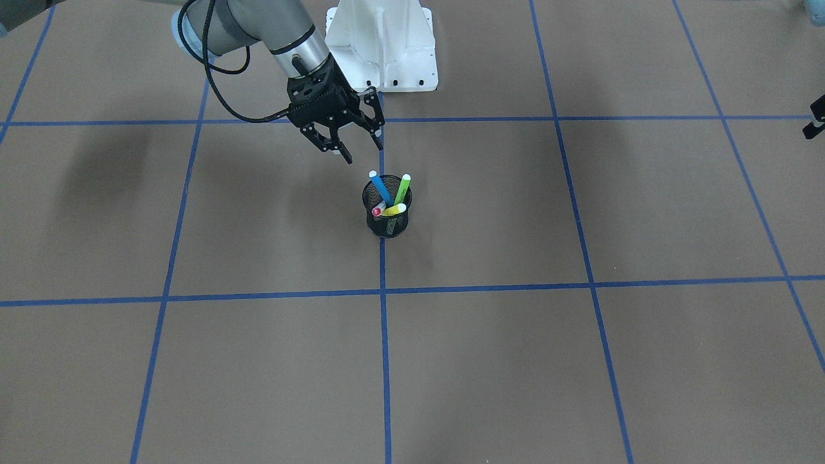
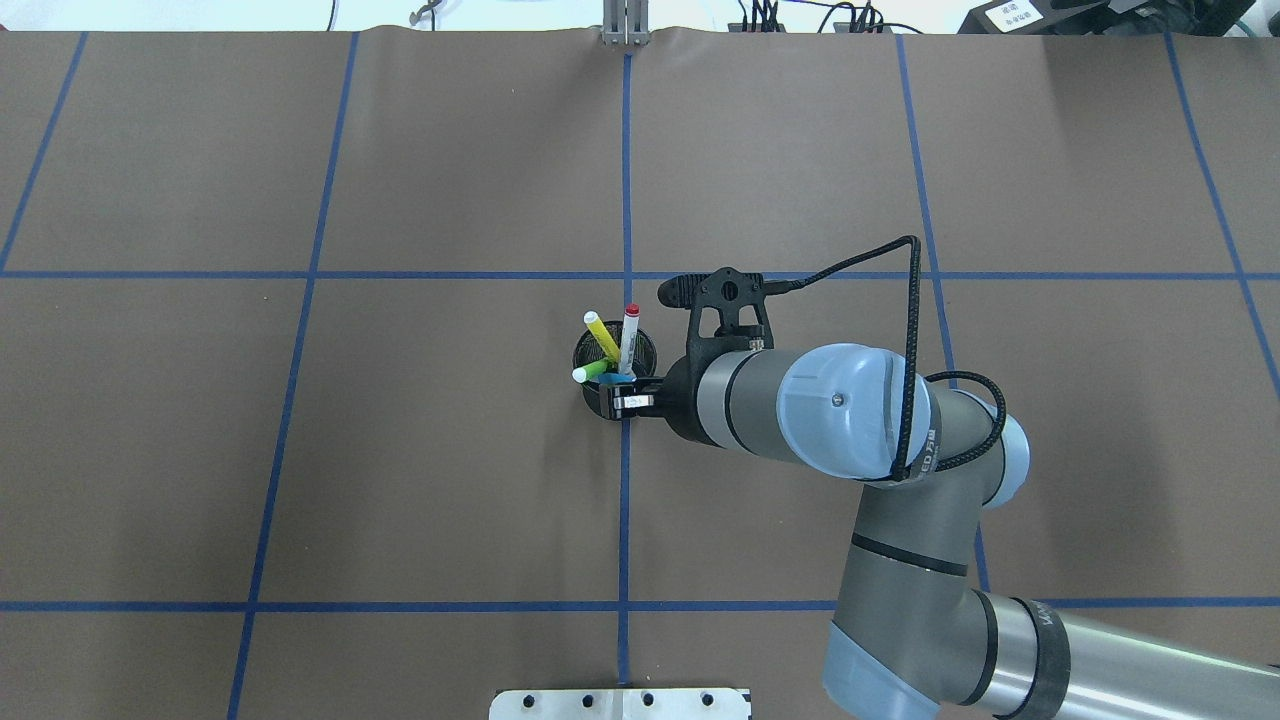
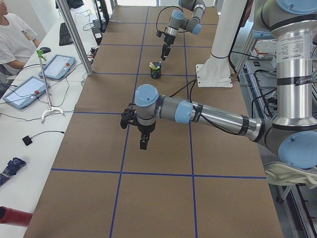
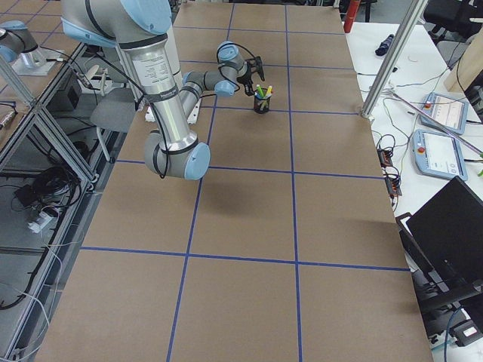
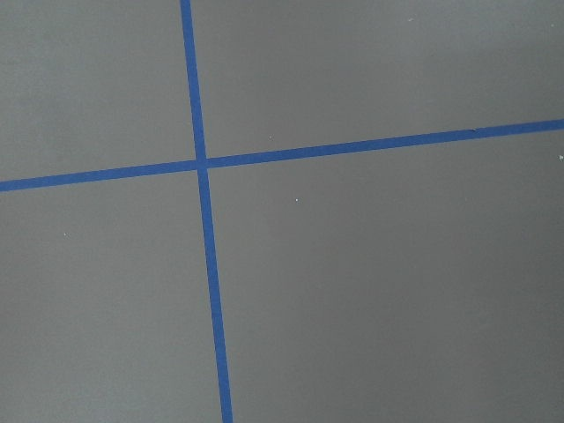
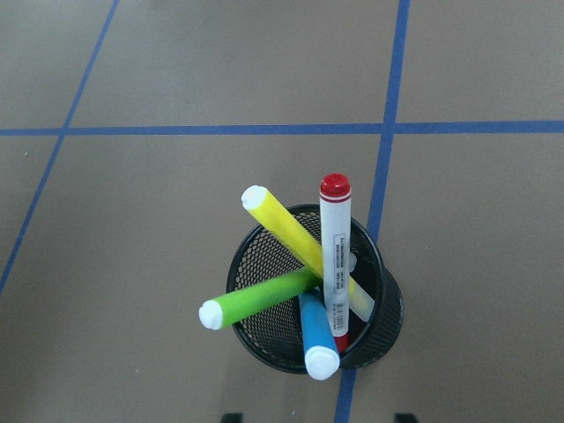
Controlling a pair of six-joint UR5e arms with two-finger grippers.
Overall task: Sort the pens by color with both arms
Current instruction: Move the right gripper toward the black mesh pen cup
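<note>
Right hand (image 1: pixel 363 153) spread | hovering by mesh cup (image 1: pixel 388 227) | pens (image 6: pixel 334 256) crossed inside

Bright even light w/ soft blurry shadows on table (image 1: pixel 97 361); pics sharp.

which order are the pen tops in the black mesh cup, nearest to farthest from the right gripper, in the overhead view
1. Blue marker pen, top just beside the right gripper.
2. Lime green marker pen, top leaning left.
3. Yellow marker pen and red-capped white marker pen, tops on the far side: too close to call.
</note>
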